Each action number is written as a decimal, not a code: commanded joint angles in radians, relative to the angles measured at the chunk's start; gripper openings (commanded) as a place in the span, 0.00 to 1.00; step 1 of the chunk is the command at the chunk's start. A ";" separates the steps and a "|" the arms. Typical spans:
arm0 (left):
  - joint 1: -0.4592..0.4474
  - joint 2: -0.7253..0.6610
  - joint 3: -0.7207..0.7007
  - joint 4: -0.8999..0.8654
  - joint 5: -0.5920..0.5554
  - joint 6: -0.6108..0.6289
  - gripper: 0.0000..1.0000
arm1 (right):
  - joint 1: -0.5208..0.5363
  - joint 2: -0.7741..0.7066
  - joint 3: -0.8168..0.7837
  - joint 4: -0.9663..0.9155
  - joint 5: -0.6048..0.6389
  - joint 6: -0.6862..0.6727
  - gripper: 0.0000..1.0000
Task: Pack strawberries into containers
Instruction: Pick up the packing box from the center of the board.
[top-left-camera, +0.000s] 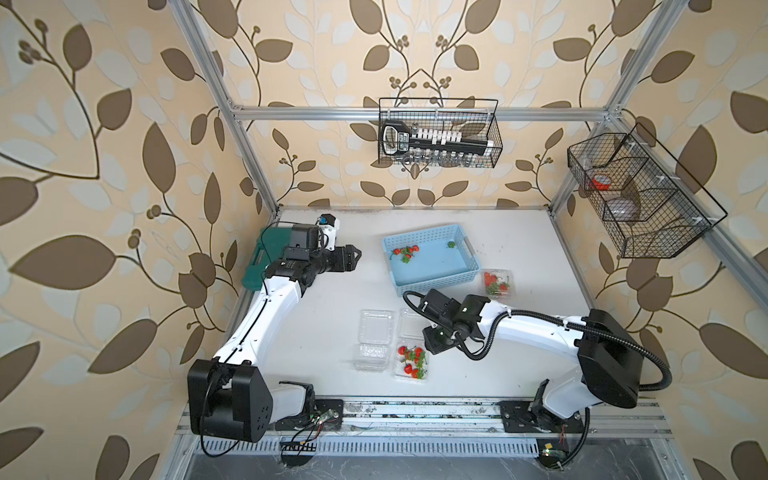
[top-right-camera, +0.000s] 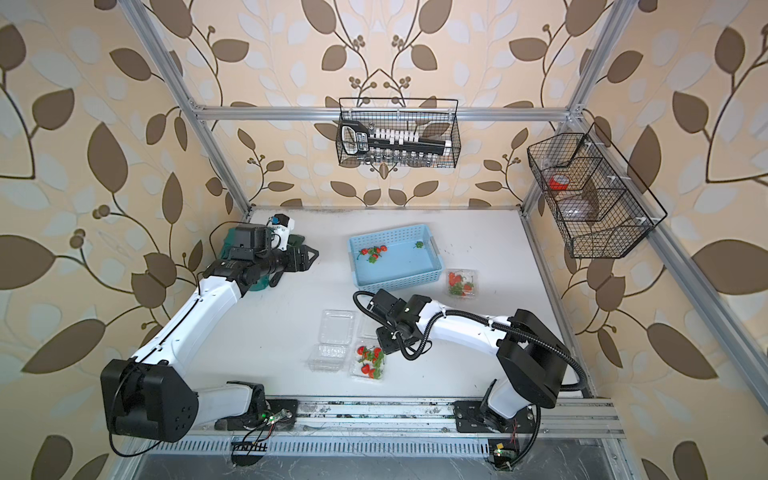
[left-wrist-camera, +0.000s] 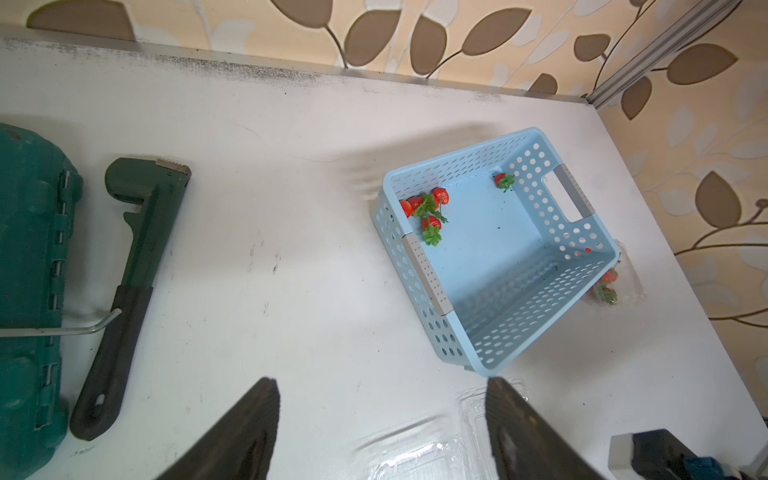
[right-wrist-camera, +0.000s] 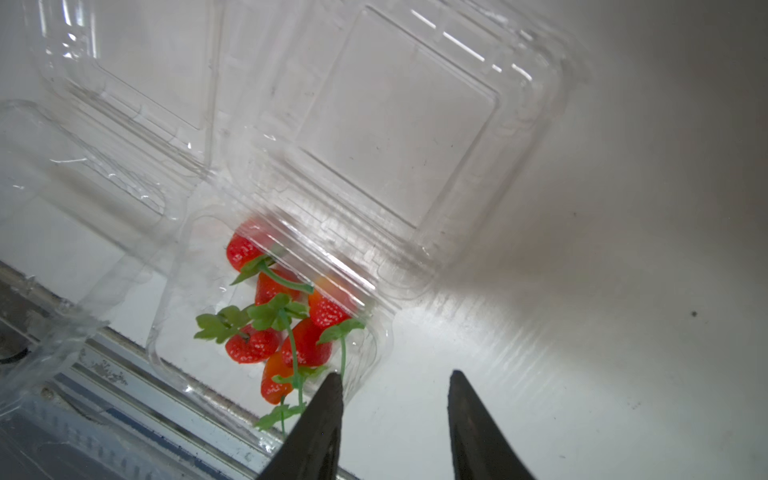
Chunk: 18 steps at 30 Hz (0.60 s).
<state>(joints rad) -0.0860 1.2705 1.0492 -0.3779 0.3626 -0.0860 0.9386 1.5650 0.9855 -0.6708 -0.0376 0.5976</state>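
Several strawberries (top-left-camera: 406, 252) lie in the light blue basket (top-left-camera: 434, 276), one of them apart (top-left-camera: 451, 244). An open clear container (top-left-camera: 412, 362) near the front holds several strawberries (right-wrist-camera: 291, 332); its lid (right-wrist-camera: 395, 116) lies flat behind it. My right gripper (right-wrist-camera: 395, 380) hovers at that container's right edge, open, nothing between its fingers. Left of it sits an empty open container (top-left-camera: 372, 356). A third container (top-left-camera: 497, 284), with berries inside, stands right of the basket. My left gripper (left-wrist-camera: 380, 384) is open and empty, left of the basket above the table.
A dark green tool case (top-left-camera: 259, 266) and a wrench (left-wrist-camera: 129, 291) lie at the back left under my left arm. Two black wire baskets (top-left-camera: 438, 133) (top-left-camera: 640, 195) hang on the frame. Metal rails (top-left-camera: 415, 409) run along the front edge.
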 joint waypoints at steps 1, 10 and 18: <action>-0.007 -0.022 -0.003 0.016 0.021 -0.002 0.79 | 0.016 0.013 -0.021 -0.006 -0.025 0.044 0.41; -0.010 -0.024 -0.003 0.016 0.022 -0.001 0.79 | 0.057 0.064 -0.045 0.031 -0.046 0.091 0.39; -0.026 -0.030 -0.005 0.009 0.014 0.002 0.79 | 0.057 0.098 -0.048 0.044 -0.042 0.100 0.27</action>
<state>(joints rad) -0.0990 1.2705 1.0492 -0.3779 0.3630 -0.0864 0.9928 1.6432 0.9409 -0.6266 -0.0788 0.6849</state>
